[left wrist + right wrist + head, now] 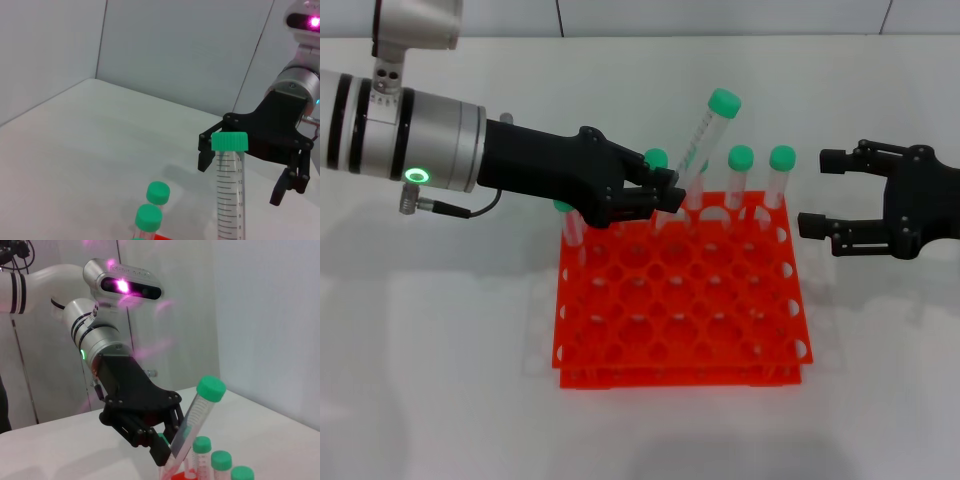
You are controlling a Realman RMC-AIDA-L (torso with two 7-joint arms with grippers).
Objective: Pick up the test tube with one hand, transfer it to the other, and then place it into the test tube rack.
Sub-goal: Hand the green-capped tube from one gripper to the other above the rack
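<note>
The test tube (705, 145), clear with a green cap, leans up and to the right over the back row of the orange-red test tube rack (620, 372). My left gripper (670, 196), on the green-lit wrist, is shut on the tube's lower part. The tube's bottom end stays close to the rack's back edge. To the right of the rack my right gripper (817, 193) hangs open, level with the tube and apart from it. In the left wrist view the tube (230, 200) stands in front of the open right gripper (245, 177). The right wrist view shows the left gripper (165, 450) clamped low on the tube (197, 415).
Other green-capped tubes stand in the rack's back row: two to the right of the held one (741, 170) (782, 170), one behind the left gripper (656, 158), and one at the back left corner (570, 222). The white table (440, 380) lies around the rack.
</note>
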